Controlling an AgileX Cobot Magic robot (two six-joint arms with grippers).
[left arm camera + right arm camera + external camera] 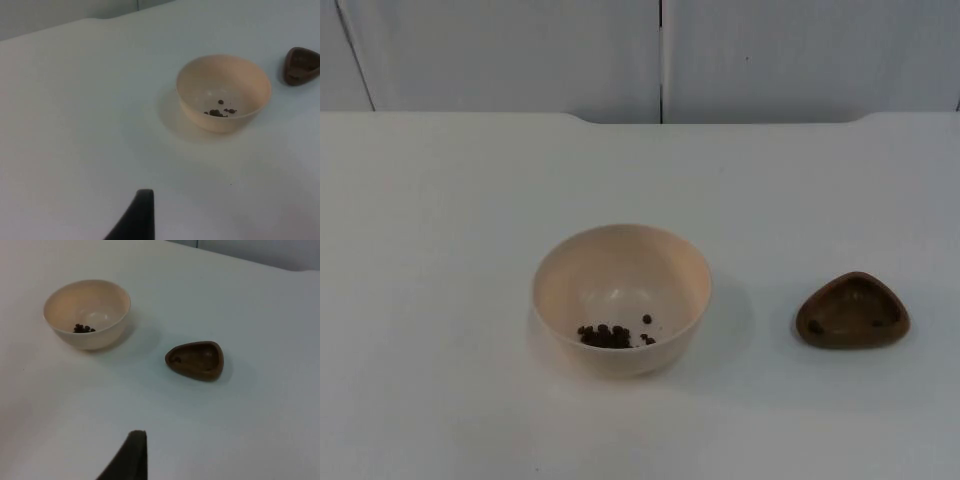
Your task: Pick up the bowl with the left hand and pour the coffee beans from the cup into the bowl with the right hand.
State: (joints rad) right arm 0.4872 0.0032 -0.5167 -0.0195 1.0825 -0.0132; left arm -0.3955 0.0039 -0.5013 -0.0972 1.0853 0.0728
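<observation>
A cream bowl (621, 299) stands upright mid-table, coffee beans (606, 336) heaped in its bottom. Well apart to its right sits a small brown cup (852, 311) holding a bean or two. Both arms wait off the table.

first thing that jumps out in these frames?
The cream bowl at the middle of the white table, with a small heap of coffee beans already in its bottom. To its right stands the small brown wooden cup, upright and apart from the bowl, with at most a bean or two left inside.
</observation>
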